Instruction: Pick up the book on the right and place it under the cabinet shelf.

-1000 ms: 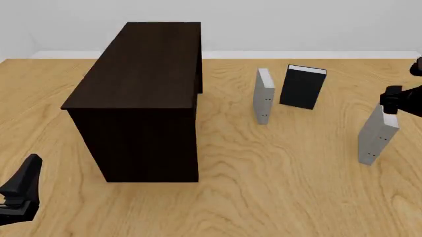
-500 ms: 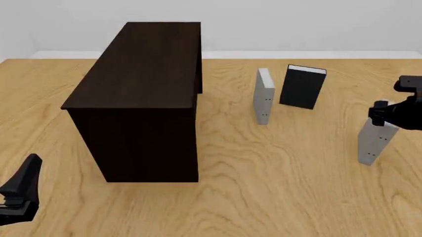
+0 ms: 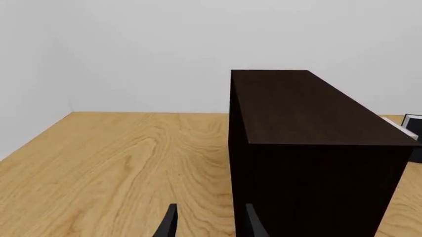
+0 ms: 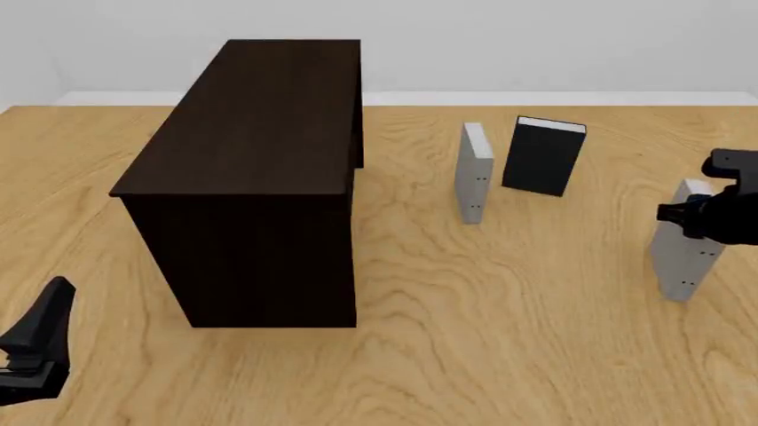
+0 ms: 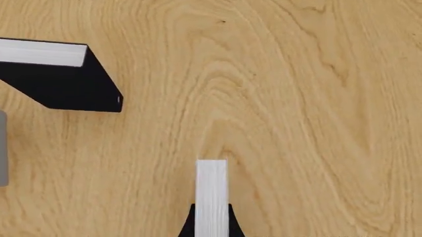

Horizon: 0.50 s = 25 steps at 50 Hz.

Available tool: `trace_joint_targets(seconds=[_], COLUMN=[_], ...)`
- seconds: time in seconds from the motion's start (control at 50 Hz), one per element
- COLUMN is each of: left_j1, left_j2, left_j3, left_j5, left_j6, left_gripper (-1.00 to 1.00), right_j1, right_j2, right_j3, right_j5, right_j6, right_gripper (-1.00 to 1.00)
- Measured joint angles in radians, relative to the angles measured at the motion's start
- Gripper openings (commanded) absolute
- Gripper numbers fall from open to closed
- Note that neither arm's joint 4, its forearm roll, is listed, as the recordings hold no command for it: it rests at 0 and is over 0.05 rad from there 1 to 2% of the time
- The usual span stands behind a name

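The book is light grey and stands upright at the table's right side. My right gripper is shut on its top edge. In the right wrist view the book's white page edge runs between the two dark fingertips of the right gripper. The cabinet shelf, a big, very dark brown box, stands at the left centre and also shows in the right half of the left wrist view. My left gripper hangs open and holds nothing near the front left corner; its fingers point toward the cabinet's near side.
A second grey book and a black book stand upright behind the middle of the table, right of the cabinet. The right wrist view shows the black book and a sliver of the second grey book.
My right gripper has come down and closed on the top of the right book. The book has gone from leaning to upright and shifted slightly right. The left arm has not moved.
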Motion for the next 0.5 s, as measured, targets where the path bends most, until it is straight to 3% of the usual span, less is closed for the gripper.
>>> trace_joint_targets(seconds=[0.3, 0.5], left_j1=[0.000, 0.001], left_j2=[-0.006, -0.001], left_j3=[-0.001, -0.001], left_j5=[0.006, 0.004], left_j6=[0.000, -0.001], left_gripper=[1.00, 1.00], right_j1=[0.032, 0.113], right_j2=[-0.098, -0.194], right_j3=[0.009, 0.025], right_j5=[0.036, 0.048], right_j6=[0.015, 0.105], right_gripper=[-1.00, -1.00])
